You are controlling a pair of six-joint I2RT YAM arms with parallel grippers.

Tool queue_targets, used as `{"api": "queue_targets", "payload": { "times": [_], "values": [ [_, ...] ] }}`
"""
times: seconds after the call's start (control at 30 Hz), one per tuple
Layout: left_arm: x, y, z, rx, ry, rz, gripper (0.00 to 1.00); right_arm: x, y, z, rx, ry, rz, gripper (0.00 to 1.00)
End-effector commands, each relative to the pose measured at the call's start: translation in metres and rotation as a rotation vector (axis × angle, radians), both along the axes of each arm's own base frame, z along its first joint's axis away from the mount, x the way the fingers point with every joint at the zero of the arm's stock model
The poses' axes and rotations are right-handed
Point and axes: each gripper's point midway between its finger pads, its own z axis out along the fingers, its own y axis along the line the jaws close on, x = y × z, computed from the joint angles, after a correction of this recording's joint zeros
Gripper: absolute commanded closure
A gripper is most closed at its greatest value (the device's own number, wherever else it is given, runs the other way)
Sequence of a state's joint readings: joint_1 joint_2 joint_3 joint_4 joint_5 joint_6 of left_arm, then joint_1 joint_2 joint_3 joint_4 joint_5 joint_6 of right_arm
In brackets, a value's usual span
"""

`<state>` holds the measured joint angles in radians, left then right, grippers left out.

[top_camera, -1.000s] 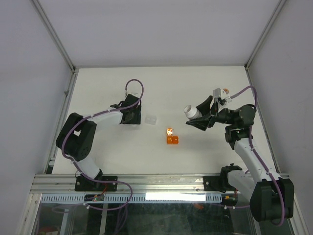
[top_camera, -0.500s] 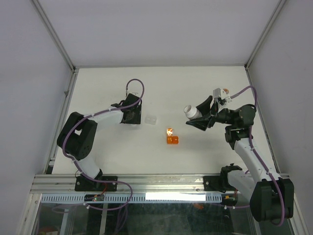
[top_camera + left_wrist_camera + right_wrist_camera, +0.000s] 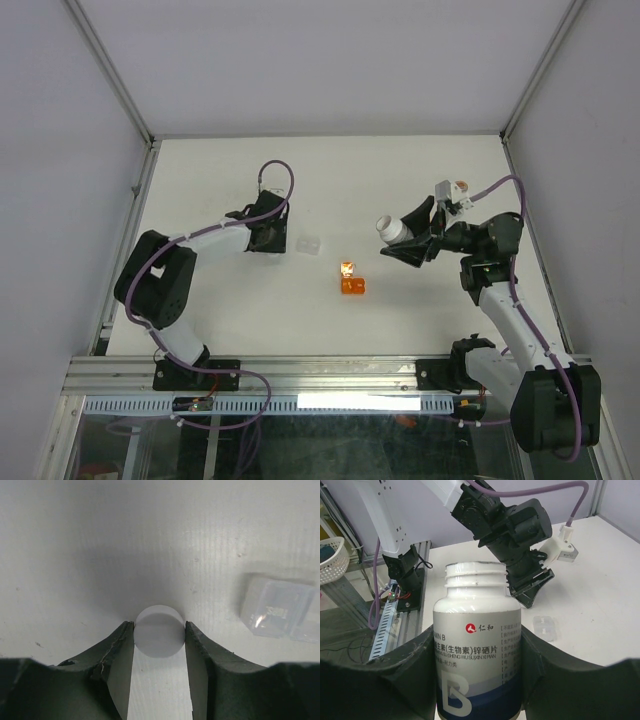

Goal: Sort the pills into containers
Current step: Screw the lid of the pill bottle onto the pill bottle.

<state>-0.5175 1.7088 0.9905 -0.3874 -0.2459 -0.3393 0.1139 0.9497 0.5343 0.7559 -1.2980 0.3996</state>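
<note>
While the right tool point(image 3: 477, 632) clasps the open white bottle point(image 3: 476, 611) aloft, the left tool point(image 3: 159, 625) pinches a round disc point(image 3: 159, 639) on the tabletop point(image 3: 400, 180). Orange cup point(image 3: 352, 286): mid-tabletop. Step, judged: late, picking up the disc to close the bottle. Next: lift the disc without slip.

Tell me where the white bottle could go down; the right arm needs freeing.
Free: the far table strip beyond the white bottle; the near strip before the orange cup. Crowded: the middle, from the clear container to the cup.

White table point(image 3: 400, 170), grey enclosure walls point(image 3: 300, 60), white lattice basket point(image 3: 331, 555) beyond the table edge
</note>
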Motion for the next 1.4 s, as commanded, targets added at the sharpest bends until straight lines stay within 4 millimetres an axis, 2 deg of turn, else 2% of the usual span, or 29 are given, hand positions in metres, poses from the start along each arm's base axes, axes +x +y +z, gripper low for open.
{"api": "queue_targets", "payload": {
  "times": [0.0,0.07,0.17,0.27,0.3,0.33,0.4,0.53,0.77,1.1,1.37],
  "values": [
    [0.003,-0.033,0.059,-0.187,-0.127,-0.086,0.75,0.003,-0.002,0.011,-0.023,-0.082,0.008,1.0],
    [-0.007,-0.051,0.086,-0.324,-0.174,-0.15,0.75,0.002,-0.003,0.006,-0.041,-0.088,0.019,1.0],
    [-0.031,-0.081,0.141,-0.585,-0.279,-0.296,0.76,0.002,-0.004,0.0,-0.074,-0.091,0.042,1.0],
    [-0.071,-0.109,0.193,-0.881,-0.363,-0.487,0.76,-0.002,-0.004,0.0,-0.096,0.003,0.062,1.0],
    [-0.085,-0.117,0.212,-0.979,-0.384,-0.56,0.76,-0.001,-0.004,-0.001,-0.113,-0.089,0.072,1.0],
    [-0.098,-0.123,0.227,-1.079,-0.368,-0.605,0.76,-0.002,-0.005,0.0,-0.118,-0.093,0.076,1.0],
    [-0.119,-0.13,0.25,-1.229,-0.361,-0.704,0.76,-0.005,-0.005,0.001,-0.126,-0.097,0.084,1.0],
    [-0.144,-0.136,0.285,-1.43,-0.38,-0.836,0.76,-0.007,-0.006,0.002,-0.142,-0.104,0.077,1.0],
    [-0.147,-0.152,0.297,-1.519,-0.365,-0.887,0.77,-0.012,-0.007,0.003,-0.147,-0.104,0.082,1.0],
    [-0.14,-0.161,0.304,-1.528,-0.39,-0.877,0.77,-0.016,-0.003,0.002,-0.149,-0.105,0.095,1.0],
    [-0.133,-0.169,0.301,-1.484,-0.399,-0.843,0.77,-0.018,-0.002,0.002,-0.15,-0.108,0.1,1.0]
  ]
}}
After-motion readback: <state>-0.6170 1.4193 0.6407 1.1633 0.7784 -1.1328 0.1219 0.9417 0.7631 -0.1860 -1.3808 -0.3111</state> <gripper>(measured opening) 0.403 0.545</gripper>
